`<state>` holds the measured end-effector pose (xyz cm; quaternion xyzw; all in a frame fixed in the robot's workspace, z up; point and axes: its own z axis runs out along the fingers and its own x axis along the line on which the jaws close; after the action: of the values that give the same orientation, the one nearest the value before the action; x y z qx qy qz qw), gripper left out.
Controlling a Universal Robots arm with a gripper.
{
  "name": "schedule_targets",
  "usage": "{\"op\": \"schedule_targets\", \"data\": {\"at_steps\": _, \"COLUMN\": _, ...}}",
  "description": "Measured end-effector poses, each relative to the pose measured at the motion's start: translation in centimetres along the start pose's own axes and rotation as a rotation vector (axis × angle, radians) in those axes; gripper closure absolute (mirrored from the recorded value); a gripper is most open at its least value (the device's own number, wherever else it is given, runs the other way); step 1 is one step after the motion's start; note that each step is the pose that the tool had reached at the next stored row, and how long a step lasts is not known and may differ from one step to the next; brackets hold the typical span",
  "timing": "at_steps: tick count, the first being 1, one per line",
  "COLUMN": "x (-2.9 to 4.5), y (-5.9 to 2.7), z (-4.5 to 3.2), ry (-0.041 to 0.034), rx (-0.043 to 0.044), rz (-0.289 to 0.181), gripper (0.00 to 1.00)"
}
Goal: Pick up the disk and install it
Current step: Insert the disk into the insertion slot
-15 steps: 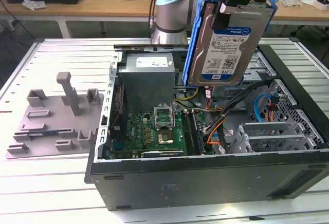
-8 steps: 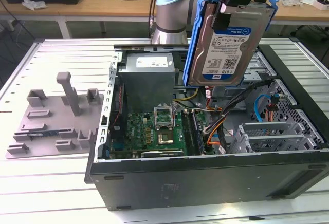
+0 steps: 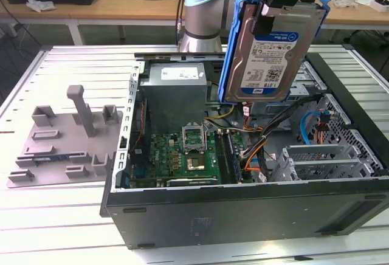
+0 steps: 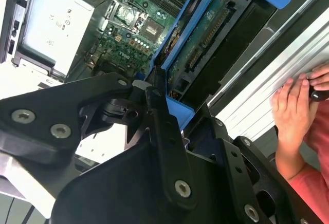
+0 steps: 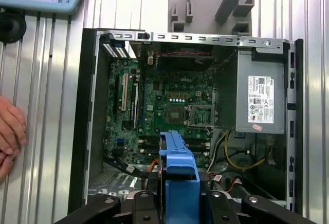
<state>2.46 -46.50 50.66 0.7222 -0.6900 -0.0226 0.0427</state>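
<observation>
The disk [image 3: 270,52] hangs upright above the open computer case [image 3: 243,210], its white-and-blue label facing the exterior camera and its blue bracket [image 3: 234,46] framing the edges. My gripper [image 3: 276,0] is shut on its top edge. In the first wrist view the bracket's blue edge [image 5: 179,175] sits between my black fingers [image 5: 141,206], over the case's cables. The second wrist view shows the disk's circuit-board underside [image 4: 205,34] and the blue bracket [image 4: 177,49] clamped by my gripper [image 4: 164,106].
Inside the case lie the motherboard [image 3: 182,155], the grey power supply [image 3: 173,89], orange and blue cables [image 3: 261,149] and a metal drive cage [image 3: 328,158]. A grey fixture plate [image 3: 67,137] rests on the slatted table at the exterior view's left. A person's hand [image 4: 293,111] rests beside the case.
</observation>
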Motion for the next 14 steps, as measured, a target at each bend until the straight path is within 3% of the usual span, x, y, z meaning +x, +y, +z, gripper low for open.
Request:
{"op": "schedule_targets", "data": {"at_steps": 2, "x": 0.0, "y": 0.0, "z": 0.01, "ry": 0.0002, "rx": 0.0037, "rz": 0.0, "gripper": 0.63}}
{"op": "schedule_targets", "data": {"at_steps": 5, "x": 0.68, "y": 0.04, "z": 0.03, "ry": -0.0045, "rx": 0.0076, "rz": -0.001, "gripper": 0.63}}
{"op": "schedule_targets", "data": {"at_steps": 14, "x": 3.35, "y": 0.16, "z": 0.16, "ry": -0.0379, "rx": 0.0215, "rz": -0.004, "gripper": 0.63}}
